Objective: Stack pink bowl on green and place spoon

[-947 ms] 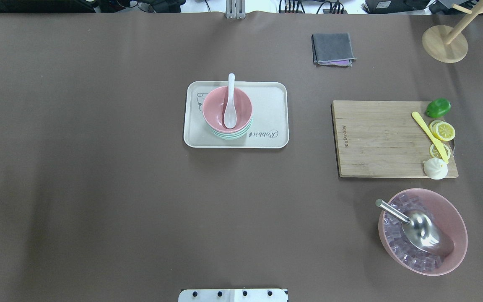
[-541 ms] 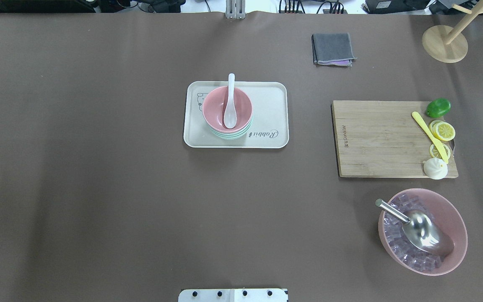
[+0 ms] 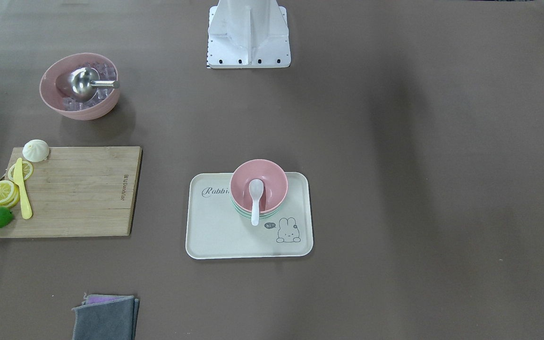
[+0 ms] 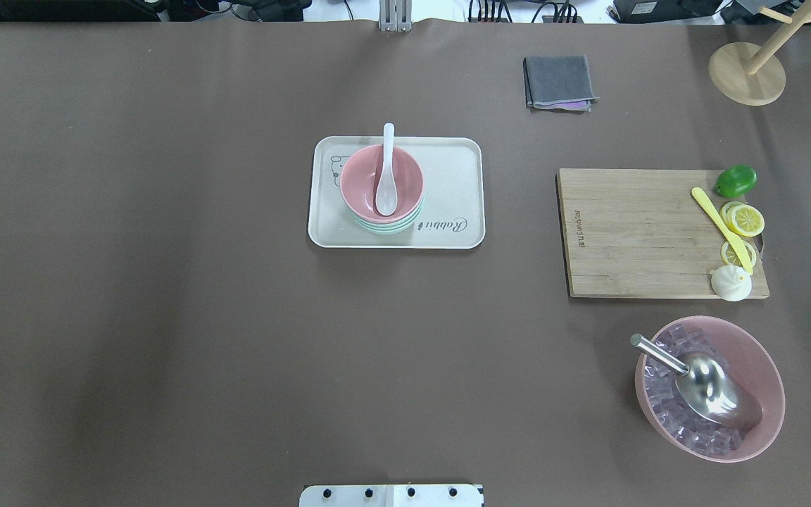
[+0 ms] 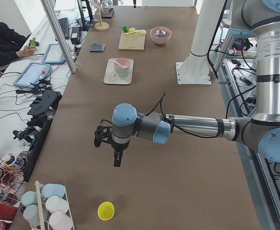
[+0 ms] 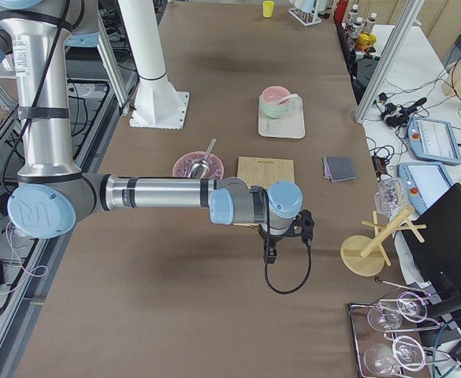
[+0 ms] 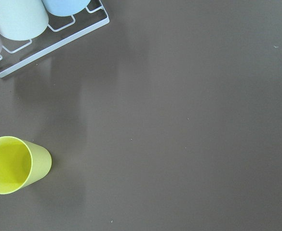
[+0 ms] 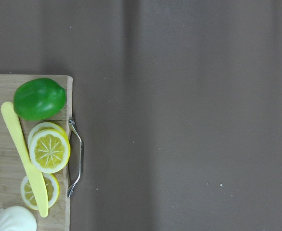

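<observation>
Now the pink bowl [image 4: 360, 184] sits nested atop the green bowls [image 4: 384, 227]. The spoon [image 4: 385, 179] lies in it, scoop in the bottom, handle leaning over the rim toward the bench's far edge. The stack stands at the rabbit-printed end of the tray [image 4: 455, 176], mid-bench [image 4: 166, 282]. The left fingers [image 5: 116, 159] hang over the bench's left end, the right fingers [image 6: 270, 252] near its right end. Whether either pair is spread or pressed together I cannot tell.

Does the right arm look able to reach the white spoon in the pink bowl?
Probably yes: the spoon lies uncovered in the pink bowl, handle over the rim; the right gripper hangs clear.
</observation>
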